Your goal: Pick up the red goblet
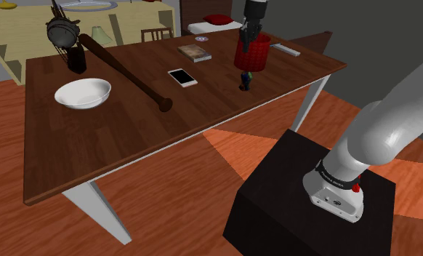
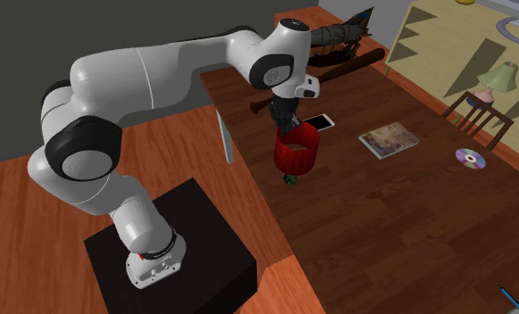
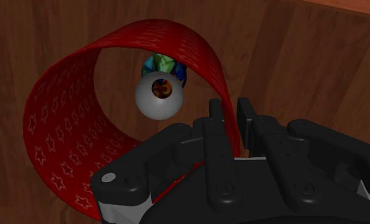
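The red goblet (image 1: 252,52) is upright, its foot at or just above the bench (image 1: 72,160). In the shoulder view it is to the right of the white bowl (image 1: 82,92), the bat (image 1: 123,69) and the phone (image 1: 182,77). My hand (image 1: 248,34) pinches its rim, one finger inside and one outside. I judge that so thin and off-centre a grip could let the cup swing, slip and topple.

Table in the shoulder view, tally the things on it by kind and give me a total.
Red goblet: 1
White bowl: 1
Bat: 1
Phone: 1
Book: 1
Disc: 1
Dark ornament: 1
Slim grey bar: 1
Total: 8
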Motion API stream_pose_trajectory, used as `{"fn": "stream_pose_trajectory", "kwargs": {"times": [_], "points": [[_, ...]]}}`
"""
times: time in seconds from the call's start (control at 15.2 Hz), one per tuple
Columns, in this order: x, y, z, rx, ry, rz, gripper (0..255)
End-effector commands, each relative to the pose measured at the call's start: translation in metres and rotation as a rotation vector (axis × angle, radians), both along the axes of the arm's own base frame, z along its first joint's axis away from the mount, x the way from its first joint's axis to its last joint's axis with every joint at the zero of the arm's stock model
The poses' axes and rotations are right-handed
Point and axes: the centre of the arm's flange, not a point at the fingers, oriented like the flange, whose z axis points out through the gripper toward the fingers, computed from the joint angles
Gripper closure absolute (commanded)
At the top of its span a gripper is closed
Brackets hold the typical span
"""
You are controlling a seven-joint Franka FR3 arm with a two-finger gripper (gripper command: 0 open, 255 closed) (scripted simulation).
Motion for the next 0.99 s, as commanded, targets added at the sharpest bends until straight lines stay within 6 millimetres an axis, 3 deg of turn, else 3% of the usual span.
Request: {"fn": "stream_pose_trajectory", "kwargs": {"times": [0.0,0.2,0.92], "points": [[0.0,0.0,0.0,0.0,0.001,0.0,255],[0.0,-0.001,-0.001,0.0,0.001,0.0,255],[0.0,-0.001,0.057,0.0,0.001,0.0,255]]}}
